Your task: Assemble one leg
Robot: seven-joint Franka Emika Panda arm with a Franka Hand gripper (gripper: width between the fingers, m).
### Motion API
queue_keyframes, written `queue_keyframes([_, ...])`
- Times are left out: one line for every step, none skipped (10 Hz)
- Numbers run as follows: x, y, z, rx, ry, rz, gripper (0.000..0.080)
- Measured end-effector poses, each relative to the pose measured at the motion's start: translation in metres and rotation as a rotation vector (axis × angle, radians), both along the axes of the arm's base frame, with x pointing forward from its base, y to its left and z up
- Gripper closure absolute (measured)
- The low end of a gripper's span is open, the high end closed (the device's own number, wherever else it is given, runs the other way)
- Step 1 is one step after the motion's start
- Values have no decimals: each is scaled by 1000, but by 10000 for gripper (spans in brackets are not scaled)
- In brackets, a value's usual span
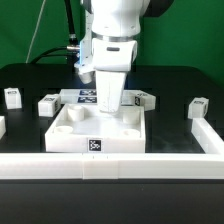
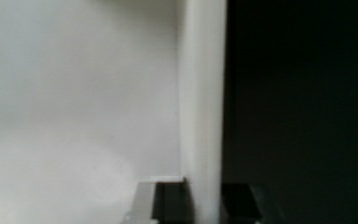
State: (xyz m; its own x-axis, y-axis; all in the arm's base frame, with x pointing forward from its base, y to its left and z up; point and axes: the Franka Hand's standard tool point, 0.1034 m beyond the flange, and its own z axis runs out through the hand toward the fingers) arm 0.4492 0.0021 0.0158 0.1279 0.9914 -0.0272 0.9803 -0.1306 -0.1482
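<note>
The tool point(image 1: 106, 100) looks clamped on the far edge of the tray point(image 1: 60, 143); the sockets lie at its corners.

White socketed tray point(image 1: 126, 128), marker board point(image 1: 72, 97) behind it, black table point(image 1: 180, 125)

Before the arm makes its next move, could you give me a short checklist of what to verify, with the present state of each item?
1. Gripper above the tray: ok.
2. Gripper holds a leg: no; the tray's far edge stands between the fingers.
3. Tray socket at the exterior view's left empty: ok.
4. Loose leg at the exterior view's right apart from the tray: ok.
5. Any leg seated in a socket: no; the tray's sockets are empty.
</note>
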Motion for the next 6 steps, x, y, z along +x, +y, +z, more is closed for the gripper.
queue_keyframes([0, 0, 0, 0, -1, 0, 735])
queue_keyframes([1, 0, 0, 0, -3, 0, 735])
queue_keyframes([1, 0, 0, 0, -4, 0, 735])
queue_keyframes([1, 0, 0, 0, -4, 0, 735])
queue_keyframes([1, 1, 0, 1, -4, 16, 735])
queue_keyframes([6, 3, -1, 5, -11, 79, 735])
